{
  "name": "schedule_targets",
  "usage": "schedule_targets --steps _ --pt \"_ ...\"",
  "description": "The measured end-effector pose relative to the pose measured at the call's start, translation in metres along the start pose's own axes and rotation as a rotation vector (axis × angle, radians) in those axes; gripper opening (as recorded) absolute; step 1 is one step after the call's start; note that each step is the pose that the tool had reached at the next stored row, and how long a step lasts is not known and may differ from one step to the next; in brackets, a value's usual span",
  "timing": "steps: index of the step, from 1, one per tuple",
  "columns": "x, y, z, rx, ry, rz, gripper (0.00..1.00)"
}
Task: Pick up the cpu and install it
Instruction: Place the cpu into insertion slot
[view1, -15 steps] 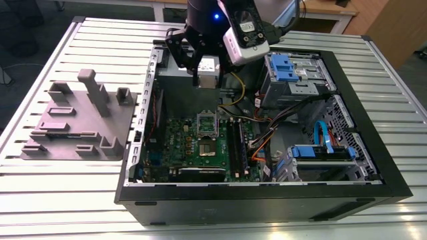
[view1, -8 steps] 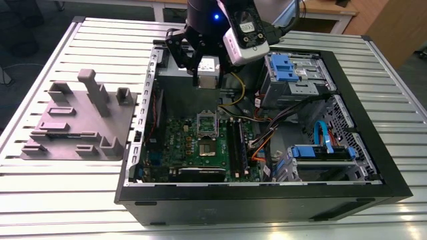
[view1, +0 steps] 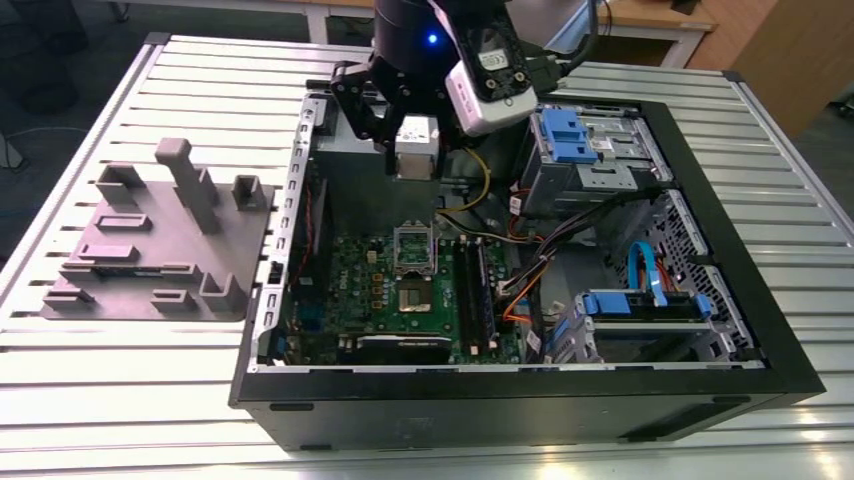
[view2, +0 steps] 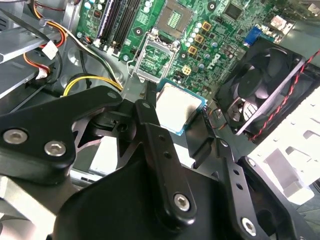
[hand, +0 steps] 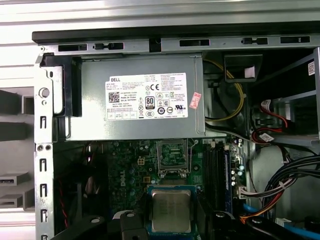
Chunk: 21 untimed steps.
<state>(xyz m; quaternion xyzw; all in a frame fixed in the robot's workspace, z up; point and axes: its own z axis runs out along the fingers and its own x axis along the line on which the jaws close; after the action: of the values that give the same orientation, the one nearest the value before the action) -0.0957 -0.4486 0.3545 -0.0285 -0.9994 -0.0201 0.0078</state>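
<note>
The jaws are shut part way and pinch the chip (view2: 179, 107) by two of its sides. The gripper (hand: 172, 222) holds it flat in the air over the open computer case (view1: 534, 400). The chip's grey metal top faces the arm.

I think the chip is very light and stiff, but easy to hurt. The thin rim looks like the right place to hold it. A hard squeeze or a bump could spoil it, and the smooth metal could slip.

Below it lies the green board (view1: 380, 290). On the board the socket (view2: 176, 19) is bare, and its metal frame (view2: 154, 56) is flipped up. Farther off sits the grey power box (hand: 140, 100). Outside the case, a grey plate with blocks (view1: 160, 240) stands on the table (view1: 134, 420).
</note>
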Motion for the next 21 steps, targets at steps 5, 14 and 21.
schedule_targets --steps 5,14,21 --pt "-0.0001 -0.0002 0.0024 0.0001 0.0001 0.000 0.47" --pt "0.0003 -0.0004 0.0052 0.0002 0.0001 0.000 0.47" --pt "0.0004 -0.0004 0.0053 0.0000 0.0000 0.000 0.47"
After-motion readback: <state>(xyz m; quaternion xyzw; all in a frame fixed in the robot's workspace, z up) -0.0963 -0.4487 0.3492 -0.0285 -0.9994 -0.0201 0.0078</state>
